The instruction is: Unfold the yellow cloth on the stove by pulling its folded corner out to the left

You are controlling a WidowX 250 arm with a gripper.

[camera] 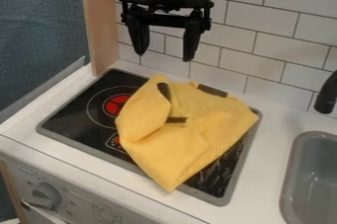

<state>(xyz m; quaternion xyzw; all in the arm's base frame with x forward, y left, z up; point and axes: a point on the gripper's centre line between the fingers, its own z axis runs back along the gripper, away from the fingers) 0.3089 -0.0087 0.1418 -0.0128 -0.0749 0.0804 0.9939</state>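
Dial: at the far left, a grey control dial (46,196) sits on the stove front, below the front edge of the counter (72,161).
Cooktop: black glass in a grey frame, set into the counter; its left part (76,119) is bare, with a red burner mark (117,105) beside the cloth's left side.
Gripper: the black gripper (165,56) hangs over the back edge of the cooktop, in front of the tiled wall (263,55), pointing down.
Fingers: spread wide, with a broad gap between them and nothing held; they are apart from the cloth.
Cloth: the yellow cloth (178,144) lies over the middle and right of the cooktop, one corner pointing to the front edge, another reaching the right edge. Dark strips (213,90) show on it.
Cloth's shape: loosely folded and creased, its left part raised in a rounded fold.
Done so far: the cloth rests on the cooktop, partly doubled over, by the look of it.
Left as it lies: it is neither flat nor squared up, its edges do not line up, and no grip is made on it.
Faucet: a black faucet (327,94) at the right, near the back of the counter.
Sink: a grey basin (291,168) set in the counter, right of the cooktop.
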